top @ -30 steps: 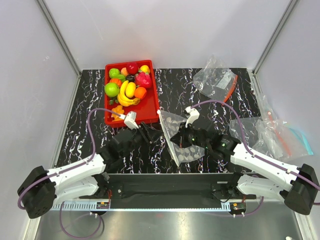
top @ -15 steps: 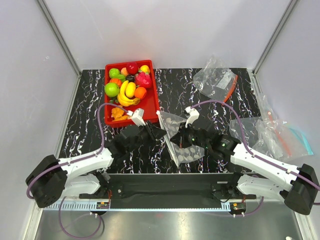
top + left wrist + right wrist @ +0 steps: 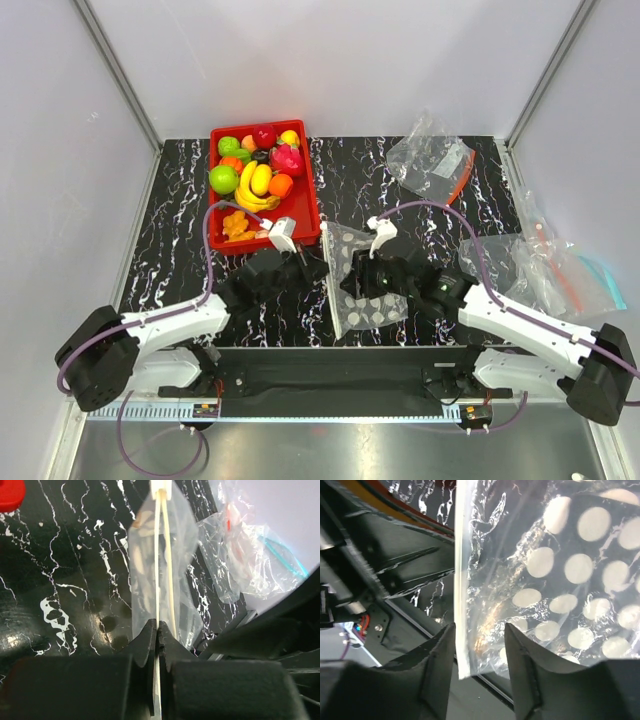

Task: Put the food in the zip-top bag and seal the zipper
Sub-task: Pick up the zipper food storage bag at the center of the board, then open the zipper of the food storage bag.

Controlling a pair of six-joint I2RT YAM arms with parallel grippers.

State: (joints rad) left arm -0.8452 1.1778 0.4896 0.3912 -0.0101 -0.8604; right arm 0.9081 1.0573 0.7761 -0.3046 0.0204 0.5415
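left wrist: gripper (image 3: 158, 628) now on zipper (image 3: 158, 570)

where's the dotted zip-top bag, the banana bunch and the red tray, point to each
zip-top bag (image 3: 362, 312), top external view, lower dotted panel of the bag
banana bunch (image 3: 252, 201), top external view, middle of the yellow curve
red tray (image 3: 301, 218), top external view, bare floor near its right wall
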